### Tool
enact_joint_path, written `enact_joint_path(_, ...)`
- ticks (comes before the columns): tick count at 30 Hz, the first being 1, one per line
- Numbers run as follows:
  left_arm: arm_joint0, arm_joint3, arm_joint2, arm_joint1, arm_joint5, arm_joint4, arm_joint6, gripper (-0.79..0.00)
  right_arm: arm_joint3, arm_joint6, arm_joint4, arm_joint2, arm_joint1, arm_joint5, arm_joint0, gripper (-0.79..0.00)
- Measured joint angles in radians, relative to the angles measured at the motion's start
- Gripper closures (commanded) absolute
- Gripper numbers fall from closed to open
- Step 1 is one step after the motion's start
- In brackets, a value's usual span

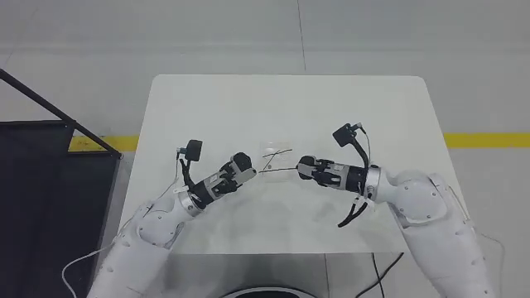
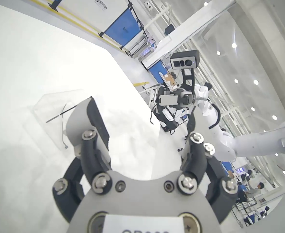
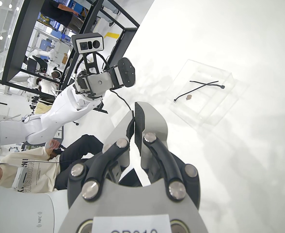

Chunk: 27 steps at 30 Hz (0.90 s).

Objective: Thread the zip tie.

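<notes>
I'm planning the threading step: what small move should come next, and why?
Probably ease the open, empty left gripper toward the free end of the zip tie. The right gripper is shut on its other end, so threading needs a second grip.

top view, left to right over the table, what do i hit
left gripper → clear tray → right gripper, pinching a zip tie
</notes>
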Motion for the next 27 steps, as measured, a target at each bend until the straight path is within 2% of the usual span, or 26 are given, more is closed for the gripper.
enact_joint_path(5,-0.005,0.005,0.031,-0.006,0.007,-0.024,0.012,-0.591,0.004,-0.030,-0.003,-0.023,-0.003,0.043,0.010,0.000)
enact_joint_path(8,-0.019,0.021,0.054,-0.011,0.007,-0.020,0.013,-0.585,0.008,-0.025,-0.011,-0.039,-0.004,0.052,0.021,0.000)
enact_joint_path(12,-0.035,0.036,0.076,-0.014,0.006,-0.016,0.000,-0.511,0.014,-0.019,-0.011,-0.045,-0.003,0.057,0.030,0.000)
enact_joint_path(17,-0.047,0.046,0.091,-0.017,0.011,-0.015,0.001,-0.369,0.016,-0.022,-0.010,-0.050,-0.002,0.058,0.033,0.000)
enact_joint_path(20,-0.052,0.054,0.097,-0.019,0.018,-0.014,0.008,-0.345,0.019,-0.021,-0.011,-0.055,-0.002,0.058,0.036,0.000)
enact_joint_path(27,-0.058,0.063,0.106,-0.022,0.026,-0.003,0.026,-0.194,0.022,-0.021,-0.014,-0.061,0.000,0.057,0.040,0.000)
